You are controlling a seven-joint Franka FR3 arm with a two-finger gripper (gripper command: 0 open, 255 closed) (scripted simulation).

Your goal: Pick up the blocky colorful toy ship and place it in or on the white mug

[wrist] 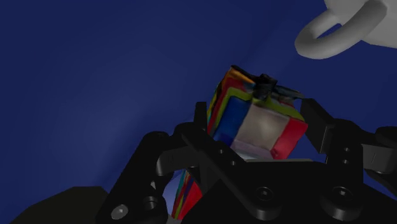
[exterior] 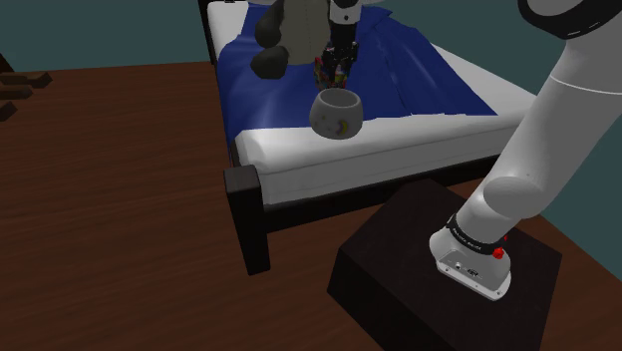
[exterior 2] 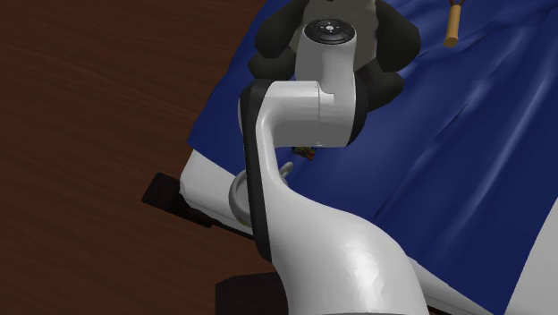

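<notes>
My black gripper point(wrist: 257, 130) is shut on the blocky toy ship point(wrist: 254, 118), a cube-like piece with red, blue, yellow and green faces. Its fingers clasp the toy from both sides. In the shoulder view the gripper point(exterior: 337, 60) holds the toy point(exterior: 330, 73) over the blue blanket, just behind and slightly above the pale mug point(exterior: 337, 113). The mug stands upright near the bed's front edge, and its looped handle point(wrist: 323, 35) shows beyond the toy in the wrist view. The arm hides most of the mug point(exterior 2: 238, 195) in the second exterior view.
A dark and grey plush toy point(exterior: 282, 35) sits on the bed point(exterior: 379, 165) behind the gripper. A small wooden piece point(exterior 2: 453, 25) lies further back on the blanket. My dark stand point(exterior: 399, 269) is on the wooden floor beside the bed.
</notes>
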